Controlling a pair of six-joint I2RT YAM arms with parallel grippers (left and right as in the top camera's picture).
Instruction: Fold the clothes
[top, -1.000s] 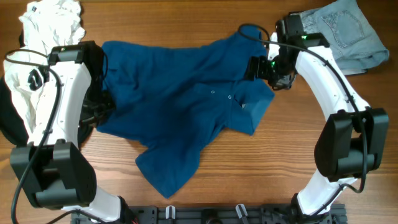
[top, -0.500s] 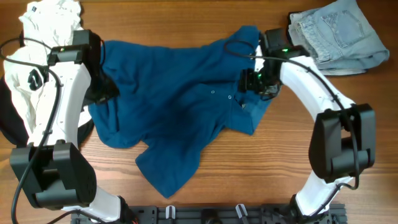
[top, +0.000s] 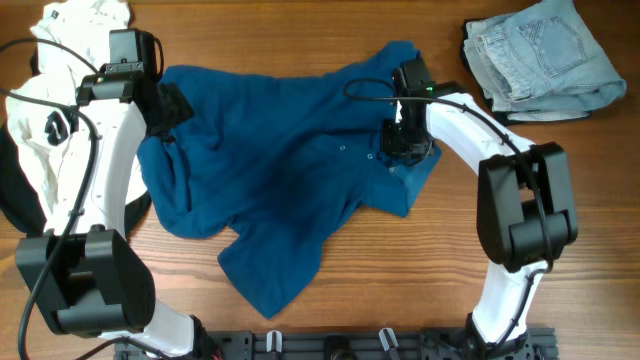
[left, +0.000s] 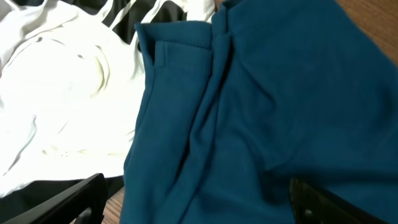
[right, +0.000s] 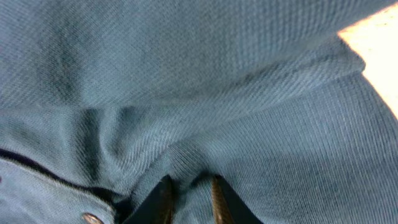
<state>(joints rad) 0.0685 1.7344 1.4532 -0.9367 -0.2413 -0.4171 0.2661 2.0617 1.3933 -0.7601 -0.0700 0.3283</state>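
The large teal-blue shirt (top: 280, 170) lies spread and rumpled across the middle of the table. My left gripper (top: 170, 105) hovers open over its left edge; in the left wrist view the shirt (left: 261, 112) fills the wide gap of the left gripper (left: 199, 205), untouched by either finger. My right gripper (top: 402, 140) sits on the shirt's right part near the buttons. In the right wrist view this gripper (right: 189, 198) is shut on a raised fold of the shirt (right: 186, 74). A button (right: 92, 218) shows just left of it.
A white tee (top: 70, 40) is bunched at the back left, over a black garment (top: 8, 190) at the left edge. Folded pale-blue jeans (top: 540, 55) lie at the back right. Bare wooden table (top: 480, 230) shows in front and to the right.
My left gripper opened, let go of the shirt's left edge and moved toward the back. My right gripper moved down onto the shirt and closed on a fold.
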